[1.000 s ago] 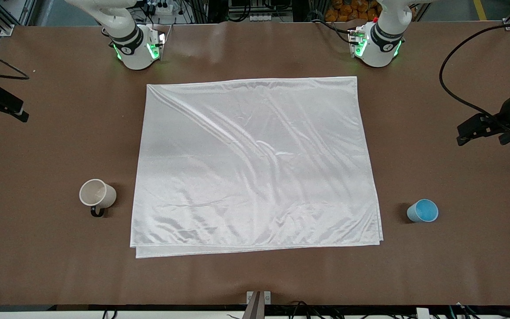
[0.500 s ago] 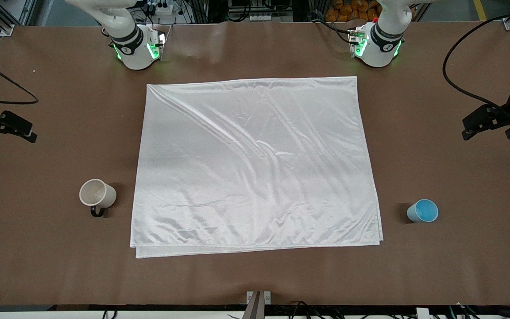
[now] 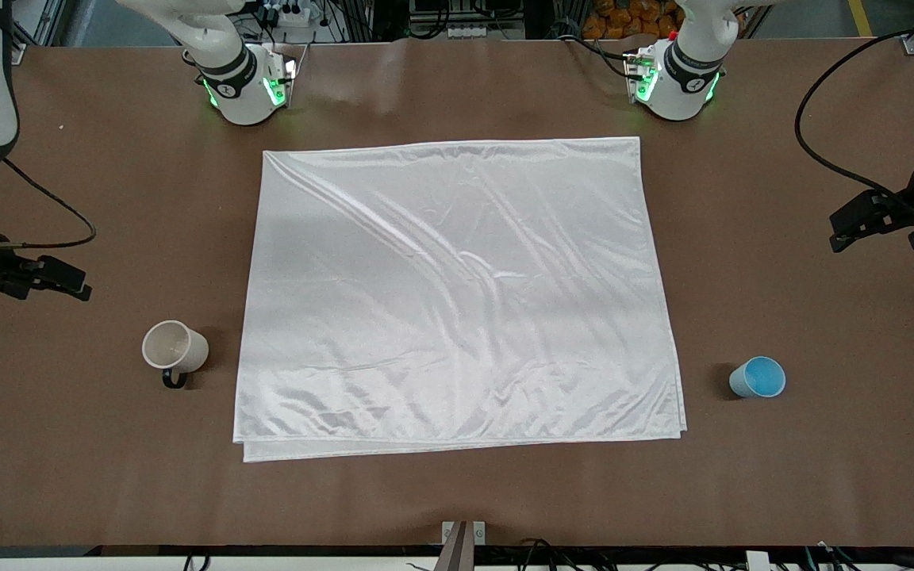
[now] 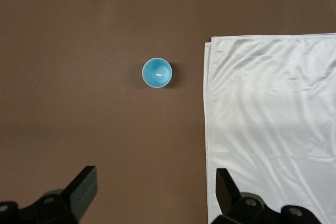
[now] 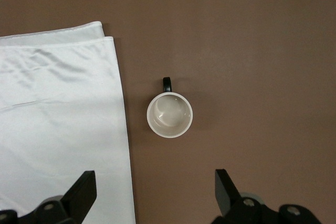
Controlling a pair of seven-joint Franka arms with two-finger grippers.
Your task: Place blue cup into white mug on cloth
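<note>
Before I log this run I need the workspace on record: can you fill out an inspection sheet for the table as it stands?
Surface: brown table, flat, no spills seen.
Cloth: the cloth lies wrinkled and folded double mid-table; nothing stands on it.
White mug: the white mug stands upright and empty on bare table toward the right arm's end, beside the cloth, not touching it.
Blue cup: the blue cup stands upright on bare table toward the left arm's end, apart from the cloth.
Clutter: nothing seen.
Hands: right hand open, over the table near the mug; left hand open, over the table near the cup; both empty.
Cables: one black cable loops to the left arm.
Surroundings: frames and gear past the table edge.
</note>
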